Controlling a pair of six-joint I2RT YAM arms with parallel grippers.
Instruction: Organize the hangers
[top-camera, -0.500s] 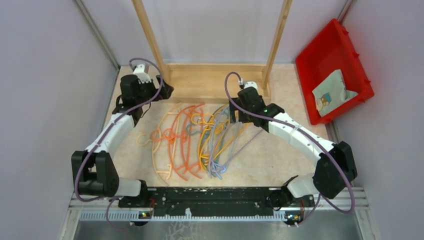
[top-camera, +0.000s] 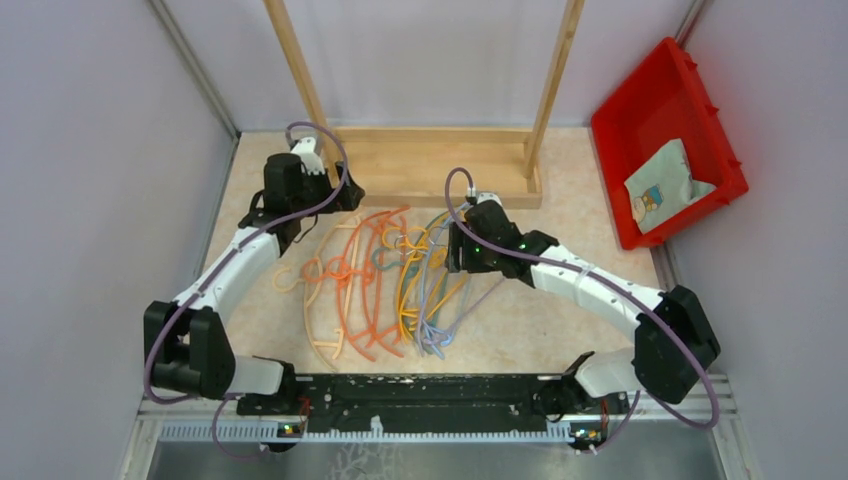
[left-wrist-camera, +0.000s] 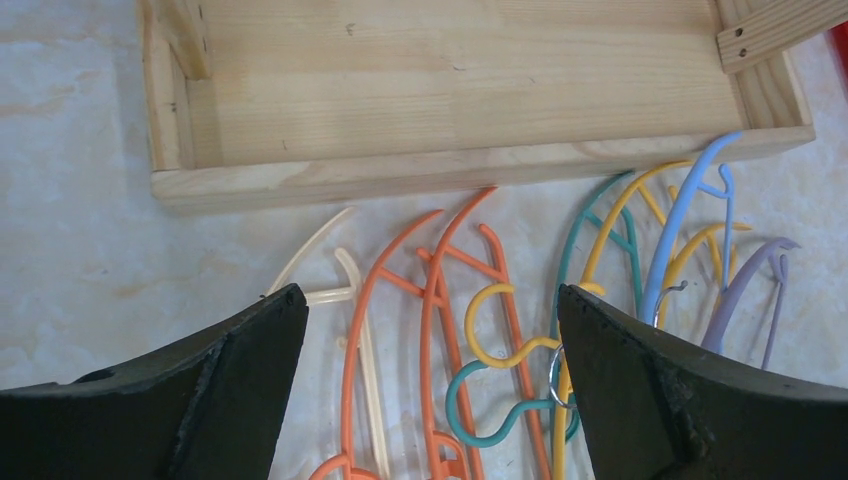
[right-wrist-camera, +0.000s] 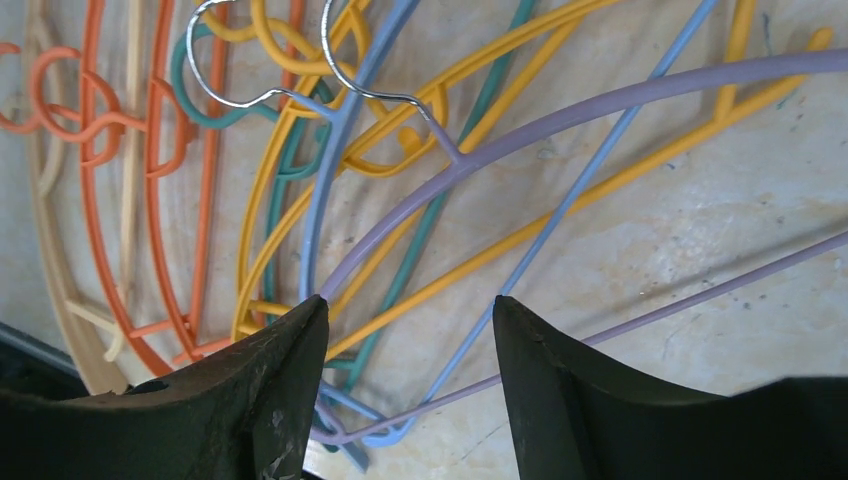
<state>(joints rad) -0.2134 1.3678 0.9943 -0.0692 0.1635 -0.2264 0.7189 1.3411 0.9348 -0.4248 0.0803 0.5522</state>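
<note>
At the left, the left gripper (top-camera: 340, 193) hangs over the marbled table (top-camera: 570, 310) just in front of the wooden rack base (top-camera: 430, 165). Its black fingers (left-wrist-camera: 240, 350) are spread wide with nothing between them. Its wrist camera looks down on the upper ends of the hangers (top-camera: 385, 285), which lie in a loose overlapping fan on the table between the two arms, reaching close to the base's front edge. Leftmost in the fan lies the beige hanger (left-wrist-camera: 312, 240), then the orange hangers (top-camera: 358, 295) with their hooks tangled together, then a teal hanger (left-wrist-camera: 575, 240) and the yellow hangers (top-camera: 405, 295) crossing one another. Further right, the light blue hanger (right-wrist-camera: 340, 150) and the lavender hanger (right-wrist-camera: 600, 105) lie over the yellow ones, and silver metal hooks (right-wrist-camera: 215, 60) show at their tops. The right gripper (top-camera: 456, 250) sits low over this right part of the pile, its fingers (right-wrist-camera: 270, 380) apart and clamped on nothing; whether they touch the plastic cannot be told. At the far right a red bin (top-camera: 650, 105) sits tilted beside the wall, holding a pale packet (top-camera: 662, 185).
</note>
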